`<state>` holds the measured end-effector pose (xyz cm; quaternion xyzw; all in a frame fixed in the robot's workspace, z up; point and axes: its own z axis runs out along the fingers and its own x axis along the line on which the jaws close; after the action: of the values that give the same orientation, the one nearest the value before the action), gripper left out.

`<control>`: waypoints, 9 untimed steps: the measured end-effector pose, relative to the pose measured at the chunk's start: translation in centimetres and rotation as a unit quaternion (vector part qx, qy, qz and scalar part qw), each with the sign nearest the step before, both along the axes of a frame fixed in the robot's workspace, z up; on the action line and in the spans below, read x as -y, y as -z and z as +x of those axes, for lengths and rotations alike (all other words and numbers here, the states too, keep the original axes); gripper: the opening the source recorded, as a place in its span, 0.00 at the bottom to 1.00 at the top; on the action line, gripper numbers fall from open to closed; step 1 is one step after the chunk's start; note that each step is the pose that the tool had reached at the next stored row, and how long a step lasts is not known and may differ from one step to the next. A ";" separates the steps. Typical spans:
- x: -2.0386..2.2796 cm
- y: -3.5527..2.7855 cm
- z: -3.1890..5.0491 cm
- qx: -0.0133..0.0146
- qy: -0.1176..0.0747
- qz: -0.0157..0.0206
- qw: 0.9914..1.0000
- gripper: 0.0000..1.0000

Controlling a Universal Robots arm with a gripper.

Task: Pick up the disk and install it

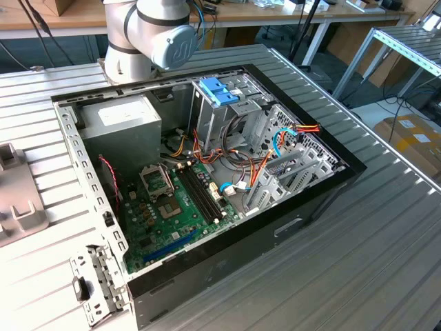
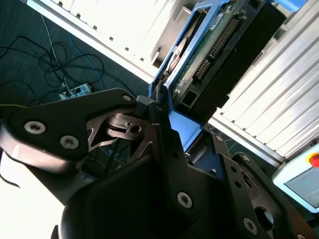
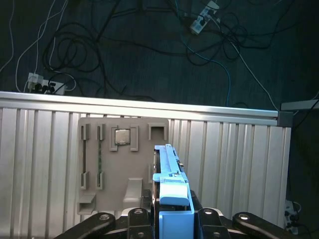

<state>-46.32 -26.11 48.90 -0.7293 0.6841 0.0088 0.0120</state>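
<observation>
My gripper (image 2: pixel 157 112) is shut on the blue end tab of the disk (image 2: pixel 219 45). In the second wrist view the disk's dark body, green circuit board and blue side rails run away from the fingers. In the first wrist view I look along the disk's blue rail (image 3: pixel 168 167) edge-on, with the gripper (image 3: pixel 172 219) clamped on either side of the tab. The disk hangs over a grey holder plate (image 3: pixel 117 164) on the ribbed table. The open computer case (image 1: pixel 324 189) lies on the table in the exterior view.
Inside the case are a grey power-supply box (image 1: pixel 127 127), the green motherboard (image 1: pixel 172 207), a pale blue latch (image 1: pixel 217 89) and silver drive brackets (image 1: pixel 293 165) with coloured cables. The holder plate carries a small chip (image 3: pixel 122 137). Beyond the table edge (image 3: pixel 149 107), cables lie on the floor.
</observation>
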 end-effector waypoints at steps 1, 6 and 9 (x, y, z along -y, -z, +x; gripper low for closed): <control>0.00 0.00 0.13 0.000 0.000 0.000 1.000 0.37; 0.00 0.00 0.80 0.000 0.000 0.000 1.000 0.37; 0.00 0.00 1.01 0.000 0.000 0.000 1.000 0.37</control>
<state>-45.31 -26.11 48.90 -0.7292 0.6841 0.0088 0.0120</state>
